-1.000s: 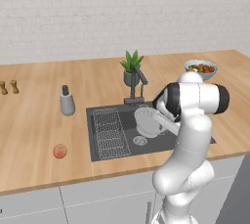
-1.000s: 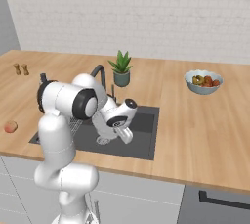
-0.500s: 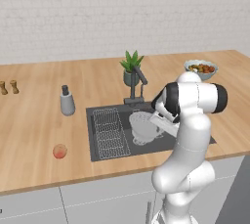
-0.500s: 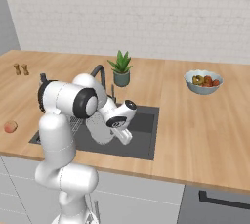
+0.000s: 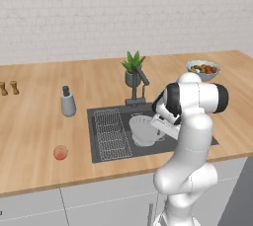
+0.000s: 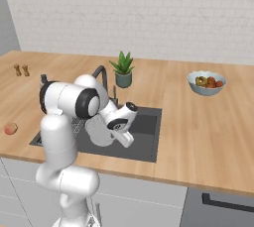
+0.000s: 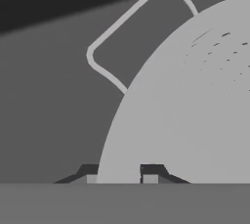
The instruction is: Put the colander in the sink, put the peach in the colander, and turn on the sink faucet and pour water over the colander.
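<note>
- 1 white colander (image 5: 144, 130) sits low in the sink (image 5: 101, 120), right of the wire rack (image 5: 111, 133), below the faucet (image 5: 140, 84) so water can reach it.
- Gripper (image 7: 120, 175) clamps the colander's rim between 2 fingertips.
- Peach (image 5: 61, 152) waits on the tabletop (image 5: 34, 116), left of the sink.

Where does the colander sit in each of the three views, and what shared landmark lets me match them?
Left base view: the colander is in the sink, right of the wire rack.
Right base view: it lies in the sink, left of centre, partly behind the arm.
Hand view: its white wall covers the right half.
Shared landmark: the sink's dark basin.
</note>
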Motion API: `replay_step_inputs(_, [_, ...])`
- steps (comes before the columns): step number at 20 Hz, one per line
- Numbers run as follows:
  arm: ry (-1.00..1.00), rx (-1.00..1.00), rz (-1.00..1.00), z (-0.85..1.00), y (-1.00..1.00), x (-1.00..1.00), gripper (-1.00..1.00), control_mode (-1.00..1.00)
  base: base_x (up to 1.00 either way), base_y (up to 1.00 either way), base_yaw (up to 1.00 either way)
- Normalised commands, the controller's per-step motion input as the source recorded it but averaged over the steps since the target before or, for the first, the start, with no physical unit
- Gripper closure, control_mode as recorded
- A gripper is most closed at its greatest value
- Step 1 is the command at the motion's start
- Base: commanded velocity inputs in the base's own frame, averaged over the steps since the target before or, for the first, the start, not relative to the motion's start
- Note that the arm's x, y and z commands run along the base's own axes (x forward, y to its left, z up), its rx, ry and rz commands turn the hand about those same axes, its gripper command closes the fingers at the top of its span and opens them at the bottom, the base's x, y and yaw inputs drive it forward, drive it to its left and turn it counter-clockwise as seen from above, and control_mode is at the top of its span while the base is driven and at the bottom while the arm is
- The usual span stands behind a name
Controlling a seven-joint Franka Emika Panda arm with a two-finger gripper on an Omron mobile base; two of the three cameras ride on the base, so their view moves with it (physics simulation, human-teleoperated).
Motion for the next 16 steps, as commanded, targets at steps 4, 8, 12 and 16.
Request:
replay_step_inputs(4, [0.05, 0.0, 0.05, -0.14, 0.01, 0.02, 1.0, -1.0, 0.0, 0.0, 0.0])
replay_step_inputs(8, [0.07, -0.01, 0.06, -0.18, 0.08, 0.07, 1.0, -1.0, 0.0, 0.0, 0.0])
replay_step_inputs(12, [0.07, -0.04, 0.06, -0.16, 0.07, 0.22, 1.0, -1.0, 0.0, 0.0, 0.0])
replay_step_inputs(16, [0.03, -0.14, 0.05, -0.18, 0.11, 0.2, 1.0, -1.0, 0.0, 0.0, 0.0])
